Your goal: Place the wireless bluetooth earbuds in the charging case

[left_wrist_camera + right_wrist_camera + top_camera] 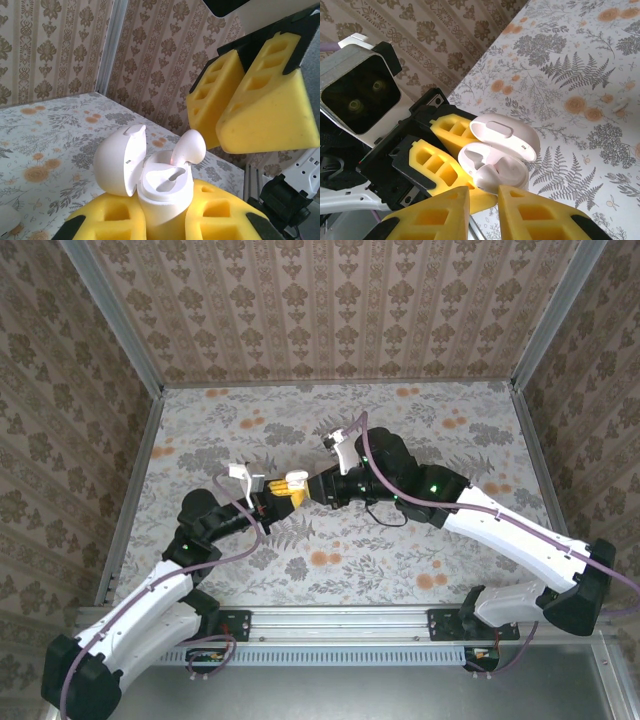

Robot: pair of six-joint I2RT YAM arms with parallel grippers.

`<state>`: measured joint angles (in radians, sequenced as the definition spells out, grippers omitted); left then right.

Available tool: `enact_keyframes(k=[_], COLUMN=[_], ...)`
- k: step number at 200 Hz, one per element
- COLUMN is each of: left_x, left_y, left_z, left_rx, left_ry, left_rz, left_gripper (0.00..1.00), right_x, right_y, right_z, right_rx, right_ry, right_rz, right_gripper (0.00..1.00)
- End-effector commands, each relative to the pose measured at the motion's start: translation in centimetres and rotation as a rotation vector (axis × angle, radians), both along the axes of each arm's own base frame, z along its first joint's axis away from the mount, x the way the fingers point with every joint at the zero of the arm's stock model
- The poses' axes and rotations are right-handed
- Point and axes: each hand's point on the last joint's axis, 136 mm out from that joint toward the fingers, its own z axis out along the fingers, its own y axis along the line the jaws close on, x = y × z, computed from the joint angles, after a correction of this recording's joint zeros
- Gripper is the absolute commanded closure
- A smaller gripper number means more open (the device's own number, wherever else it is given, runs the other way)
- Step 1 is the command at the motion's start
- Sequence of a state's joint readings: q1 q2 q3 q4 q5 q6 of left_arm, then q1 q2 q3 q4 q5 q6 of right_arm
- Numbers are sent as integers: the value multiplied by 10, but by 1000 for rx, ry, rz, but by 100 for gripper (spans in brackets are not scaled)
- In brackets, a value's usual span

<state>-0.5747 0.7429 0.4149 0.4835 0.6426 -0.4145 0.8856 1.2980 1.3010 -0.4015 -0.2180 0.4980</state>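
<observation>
You see the white charging case (162, 200) upright, its lid (117, 162) swung open toward 9 o'clock; one white earbud (189, 146) perches half-seated at its 2 o'clock rim.

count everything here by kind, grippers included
charging case: 1
earbuds: 2, one on the open case, one likely the loose white speck
grippers: 2, left gripper, right gripper
total: 5

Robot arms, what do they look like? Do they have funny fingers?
The left arm and right arm have white shells, black joints with tiny green lights, and a purple cable running along. Their fingers are yellow foam wedges with square holes.
</observation>
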Motion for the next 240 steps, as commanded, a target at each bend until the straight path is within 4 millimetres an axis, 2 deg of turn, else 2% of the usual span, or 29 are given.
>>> enact_keyframes(k=[1,66,119,150,189,240], left_x=[-7,-9,-8,-8,-8,-10], left_y=[1,1,1,1,0,-2], left_z=[25,26,25,25,25,18], left_rx=[-39,-44,-41,-40,-36,5], left_ry=[-87,-88,-90,-90,-94,-143], left_rz=[-16,-21,-18,-20,-20,-34], left_gripper=[100,100,100,100,100,100], right_x=[1,11,11,14,13,8], right_y=[0,-1,-4,-7,-7,-18], right_z=[-3,-8,-10,-8,-5,4], right_rx=[-11,-11,43,78,90,99], right_ry=[20,33,80,94,104,79], right_rz=[5,-9,2,-5,0,-24], right_gripper=[78,79,76,73,73,69])
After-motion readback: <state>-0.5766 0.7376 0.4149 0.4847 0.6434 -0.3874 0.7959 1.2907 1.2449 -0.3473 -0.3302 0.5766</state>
